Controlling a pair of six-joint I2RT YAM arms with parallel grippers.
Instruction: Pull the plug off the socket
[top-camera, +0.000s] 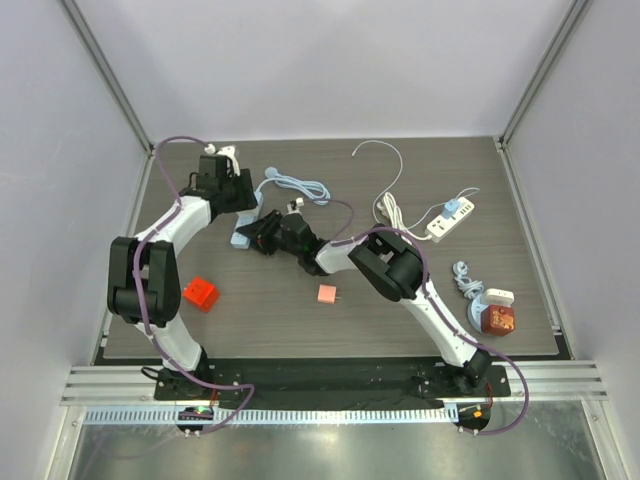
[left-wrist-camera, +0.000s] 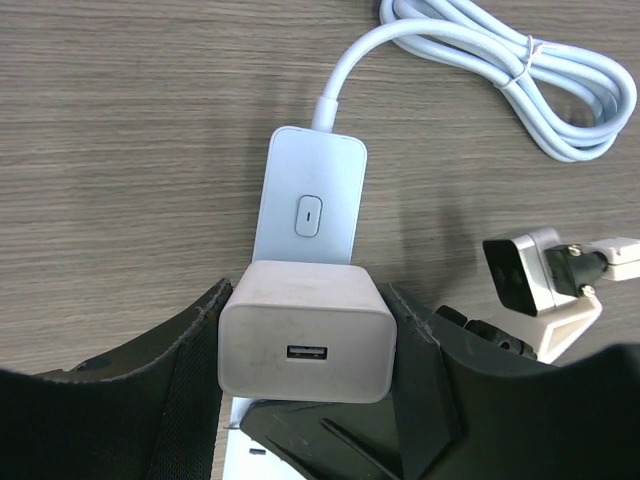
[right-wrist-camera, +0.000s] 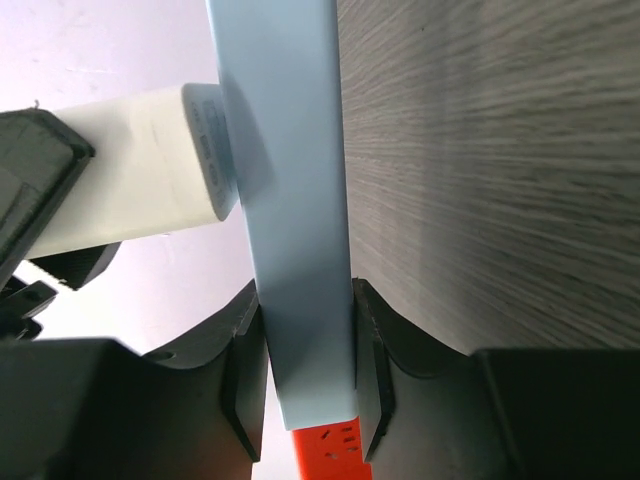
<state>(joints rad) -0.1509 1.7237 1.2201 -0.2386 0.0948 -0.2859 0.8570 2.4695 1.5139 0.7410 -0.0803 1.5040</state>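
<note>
A white USB charger plug (left-wrist-camera: 305, 343) sits plugged into a pale blue power strip (left-wrist-camera: 310, 200) that is held up off the wood table. My left gripper (left-wrist-camera: 305, 350) is shut on the plug, one finger on each side. My right gripper (right-wrist-camera: 308, 375) is shut on the end of the same strip (right-wrist-camera: 295, 230), with the white plug (right-wrist-camera: 140, 195) sticking out of the strip's face. In the top view the left gripper (top-camera: 243, 200) and the right gripper (top-camera: 255, 238) meet at the strip (top-camera: 243, 232) at the table's left back.
The strip's pale blue coiled cord (top-camera: 300, 187) lies behind it. An orange cube (top-camera: 201, 293) and a pink plug (top-camera: 327, 294) lie nearer. A white power strip (top-camera: 452, 222), white cords (top-camera: 390, 205) and a red object (top-camera: 497, 318) lie to the right.
</note>
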